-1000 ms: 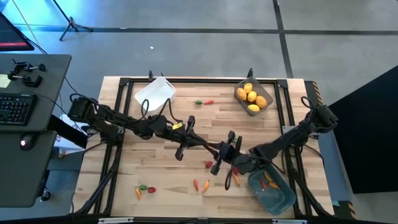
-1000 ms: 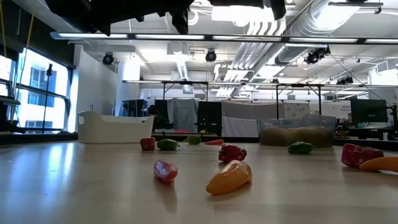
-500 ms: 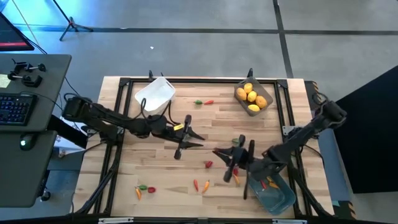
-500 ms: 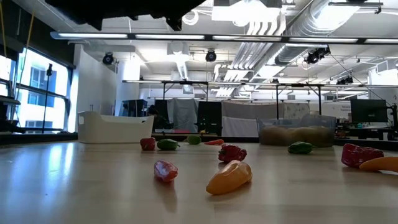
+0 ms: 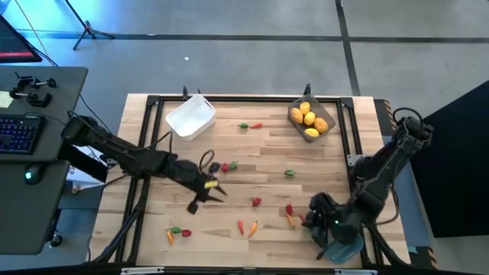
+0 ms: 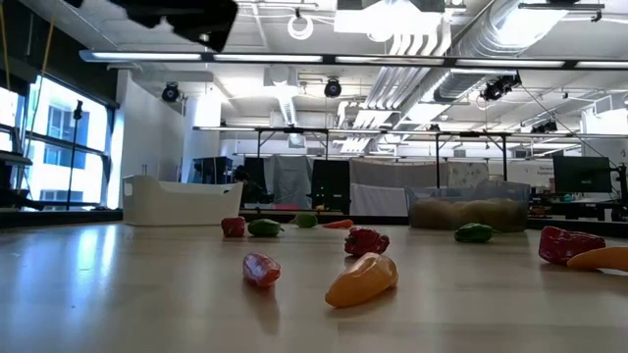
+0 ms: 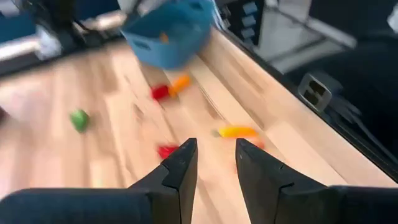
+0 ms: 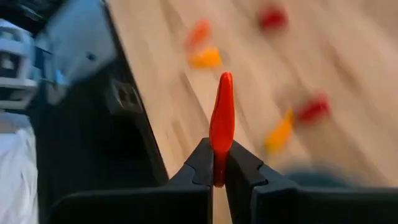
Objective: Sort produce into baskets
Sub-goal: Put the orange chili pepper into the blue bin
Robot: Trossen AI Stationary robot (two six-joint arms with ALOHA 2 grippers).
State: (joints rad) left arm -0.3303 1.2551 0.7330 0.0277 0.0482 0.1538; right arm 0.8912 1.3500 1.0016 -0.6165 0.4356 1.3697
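High view: wooden table (image 5: 267,153) with a white bin (image 5: 191,116) at the far left, a grey bin (image 5: 311,119) holding yellow fruits far right, and a blue bin (image 5: 341,246) near right, mostly under the right arm. Loose pieces lie scattered mid-table: red and green bits (image 5: 227,165), a green piece (image 5: 290,173), a red piece (image 5: 257,202), two orange peppers (image 5: 247,227), and a cluster (image 5: 177,232) near the left front edge. Left gripper (image 5: 200,197) hovers over bare wood, away from any piece. Right gripper (image 5: 317,222) sits by the blue bin; the red pepper it carries just shows at its tips from up here.

Low view: part of a dark arm at the top left, produce and bins at table height, an orange pepper (image 6: 361,278) and a small red piece (image 6: 261,269) nearest. Rounded shapes, probably roll if nudged.

Left wrist view: left gripper (image 7: 214,163) with fingers partly apart, nothing between them.

Right wrist view: right gripper (image 8: 217,163) clamped on the base of a thin red pepper (image 8: 221,124), which stands out beyond the tips. This view shows the catch most clearly. Judged: light, stiff, smooth plastic; an end grip may let it pivot, so mid-body is safer.
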